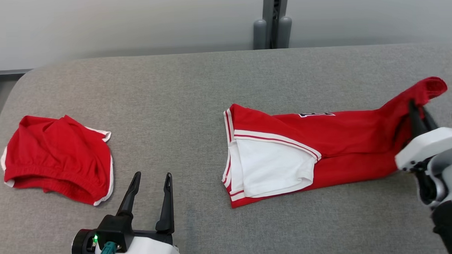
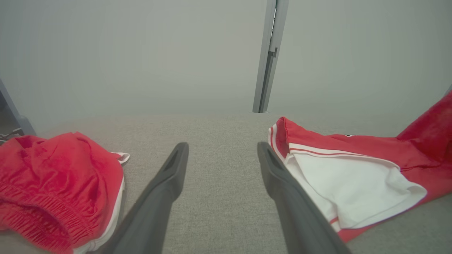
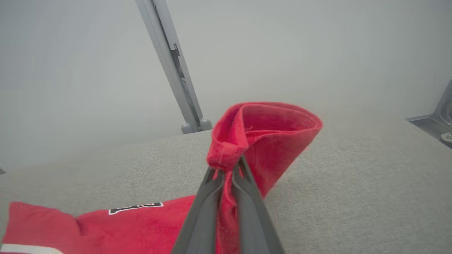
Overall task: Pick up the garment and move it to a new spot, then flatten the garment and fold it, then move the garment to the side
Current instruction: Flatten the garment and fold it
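The garment, red with white striped trim and a white lining turned out at its left end, lies stretched across the right half of the grey padded table. My right gripper is shut on its right end, which is lifted off the surface into a bunched red fold. In the right wrist view the fingers pinch that red fold of the garment. My left gripper stands open near the front edge, left of the garment, touching nothing. In the left wrist view the left gripper shows bare table between its fingers.
A second red garment with white edging lies crumpled at the table's left, close to the left gripper; its elastic band faces the left wrist camera. A grey post stands behind the far edge. Bare table lies between the two garments.
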Motion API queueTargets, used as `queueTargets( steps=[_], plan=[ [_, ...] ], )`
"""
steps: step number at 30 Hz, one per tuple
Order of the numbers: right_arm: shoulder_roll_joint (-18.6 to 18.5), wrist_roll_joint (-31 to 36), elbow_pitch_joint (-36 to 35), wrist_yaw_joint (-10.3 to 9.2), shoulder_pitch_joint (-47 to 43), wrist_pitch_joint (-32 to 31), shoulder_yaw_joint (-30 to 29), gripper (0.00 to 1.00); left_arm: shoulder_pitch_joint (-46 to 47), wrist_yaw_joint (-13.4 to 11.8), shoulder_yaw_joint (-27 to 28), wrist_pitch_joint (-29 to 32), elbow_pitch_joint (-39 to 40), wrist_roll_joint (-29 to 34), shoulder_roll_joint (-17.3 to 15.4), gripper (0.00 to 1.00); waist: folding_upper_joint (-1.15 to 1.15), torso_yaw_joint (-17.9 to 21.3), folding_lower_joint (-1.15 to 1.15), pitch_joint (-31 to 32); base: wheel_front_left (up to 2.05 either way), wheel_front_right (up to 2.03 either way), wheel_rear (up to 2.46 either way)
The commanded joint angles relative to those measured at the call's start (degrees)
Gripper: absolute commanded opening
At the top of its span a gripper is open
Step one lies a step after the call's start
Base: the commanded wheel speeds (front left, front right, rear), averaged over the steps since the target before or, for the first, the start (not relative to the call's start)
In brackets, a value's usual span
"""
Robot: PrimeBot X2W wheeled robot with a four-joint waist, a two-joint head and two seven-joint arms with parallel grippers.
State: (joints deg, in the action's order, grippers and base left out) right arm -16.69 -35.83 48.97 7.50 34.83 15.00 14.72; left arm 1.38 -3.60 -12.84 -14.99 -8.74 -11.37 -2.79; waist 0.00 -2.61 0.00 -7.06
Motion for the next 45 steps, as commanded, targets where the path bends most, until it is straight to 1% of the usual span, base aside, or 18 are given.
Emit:
queueTargets(
  steps=[1, 9, 13, 19, 23, 30, 43, 44, 45],
  plan=[
    [0.2, -0.3, -1.0, 0.0, -0.7, 0.2, 0.8, 0.0, -0.5, -0.3, 0.0, -0.2, 0.0, -0.5, -0.2, 1.0, 0.0, -0.6, 0.0, 0.4, 0.0, 0.0, 0.0],
    [2.5, -2.1, -10.0, 0.0, -2.9, -4.1, 7.7, 0.0, -0.8, -0.9, -0.8, -0.2, -0.2, -1.7, -0.2, 1.0, 0.0, -4.4, 0.0, 1.7, 0.0, 0.0, 0.0],
    [3.4, -2.3, -12.5, 0.0, -4.2, -5.8, 9.8, 0.0, -1.2, -1.1, -1.1, -0.2, -0.3, -1.9, -0.2, 1.0, 0.0, -6.5, 0.0, 2.3, 0.0, 0.0, 0.0],
    [5.3, -1.7, -14.5, 0.0, -6.1, -7.5, 11.3, 0.0, -1.6, -1.4, -1.3, -0.2, -0.1, -2.3, -0.2, 1.0, 0.0, -9.2, 0.0, 2.4, 0.0, 0.0, 0.0],
    [7.3, -1.5, -14.3, 0.0, -6.8, -8.5, 12.2, 0.0, -1.7, -1.5, -1.5, -0.2, -0.2, -2.5, -0.2, 1.0, 0.0, -10.3, 0.0, 2.3, 0.0, 0.0, 0.0],
    [10.3, -0.5, -10.6, 0.0, -7.5, -9.3, 12.1, 0.0, -1.5, -1.6, -2.0, -0.2, -0.4, -2.8, -0.2, 1.0, 0.0, -11.9, 0.0, 2.2, 0.0, 0.0, 0.0],
    [12.8, -0.7, -4.2, 0.0, -7.5, -7.8, 14.3, 0.0, -1.3, -1.4, -2.7, -0.2, -1.3, -3.1, -0.2, 1.0, 0.0, -13.4, 0.0, 1.9, 0.0, 0.0, 0.0],
    [13.0, -1.1, -4.0, 0.0, -7.5, -7.8, 14.6, 0.05, -1.3, -1.4, -2.7, -0.2, -1.4, -3.1, -0.2, 1.0, 0.0, -13.5, 0.0, 1.9, 0.0, 0.0, 0.0],
    [13.1, -1.7, -3.9, 0.0, -7.4, -7.7, 14.8, 0.38, -1.3, -1.5, -2.7, -0.2, -1.4, -3.0, -0.2, 1.0, 0.0, -13.5, 0.0, 1.9, 0.0, 0.0, 0.0]
  ],
)
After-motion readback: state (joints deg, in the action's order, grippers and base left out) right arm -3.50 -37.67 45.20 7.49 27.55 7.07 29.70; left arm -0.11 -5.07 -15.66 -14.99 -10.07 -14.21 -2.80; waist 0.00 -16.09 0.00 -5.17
